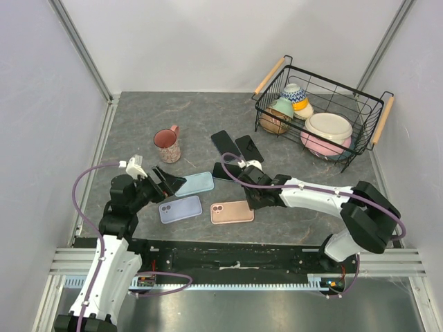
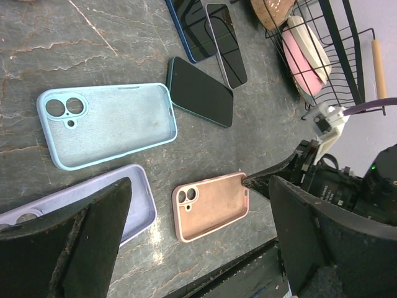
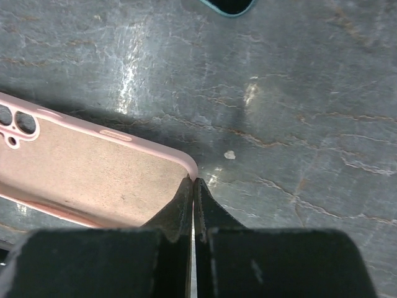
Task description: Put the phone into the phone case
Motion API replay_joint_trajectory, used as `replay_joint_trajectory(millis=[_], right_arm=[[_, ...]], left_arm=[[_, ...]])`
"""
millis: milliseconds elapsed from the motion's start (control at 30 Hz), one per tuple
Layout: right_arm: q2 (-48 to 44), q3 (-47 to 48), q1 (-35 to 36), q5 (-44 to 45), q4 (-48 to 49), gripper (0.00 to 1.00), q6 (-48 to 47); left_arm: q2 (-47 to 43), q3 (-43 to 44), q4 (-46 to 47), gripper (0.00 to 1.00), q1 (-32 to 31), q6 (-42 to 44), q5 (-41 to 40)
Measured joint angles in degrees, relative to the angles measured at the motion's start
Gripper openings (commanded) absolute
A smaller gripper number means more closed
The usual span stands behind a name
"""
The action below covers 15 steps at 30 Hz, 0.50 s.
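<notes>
A dark phone (image 2: 200, 92) with a teal edge lies flat on the grey stone-patterned table (image 1: 138, 124), near the middle, partly hidden from above by the right arm. Two other phones (image 2: 211, 31) lie side by side just beyond it.

It looks like a stiff, thin slab with smooth, probably slippery glass. Lying flat, it offers little to hook under, so the likeliest hold is across its narrow width, on the two long edges.

Three empty cases lie open side up nearer the arms: a light blue case (image 2: 105, 124) just beside the phone, a lavender case (image 2: 138, 195) and a pink case (image 3: 80, 177). They look soft and light, with rims that would flex and slide if pushed.

The right gripper (image 3: 193, 186) has its fingers pressed together, pinching the rim of the pink case at a corner. The left gripper (image 1: 168, 181) hovers with fingers spread wide, empty, above the blue and lavender cases.

Farther back stand a pink mug (image 1: 167, 145) and a wire basket (image 1: 377, 121) of bowls (image 1: 329, 128).
</notes>
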Motion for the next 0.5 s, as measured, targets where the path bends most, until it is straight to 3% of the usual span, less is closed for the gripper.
replay_joint_trajectory(millis=[167,233,367,400,500], right_arm=[[2.0,0.0,1.3,-1.4,0.7,0.02,0.0],[2.0,0.0,1.5,-2.0,1.0,0.1,0.0],[1.6,0.0,1.5,-2.5,1.5,0.43,0.0],[1.2,0.0,1.5,-2.4,1.5,0.57,0.3],[-1.8,0.0,1.6,-1.6,1.5,0.71,0.3]], left_arm=[[0.9,0.0,0.8,0.98,0.0,0.0,0.2],[1.3,0.0,0.9,0.98,0.0,0.0,0.2],[1.8,-0.5,2.1,0.98,0.0,0.0,0.8],[1.9,-0.7,2.4,0.98,0.0,0.0,1.2],[2.8,-0.7,2.7,0.98,0.0,0.0,1.5]])
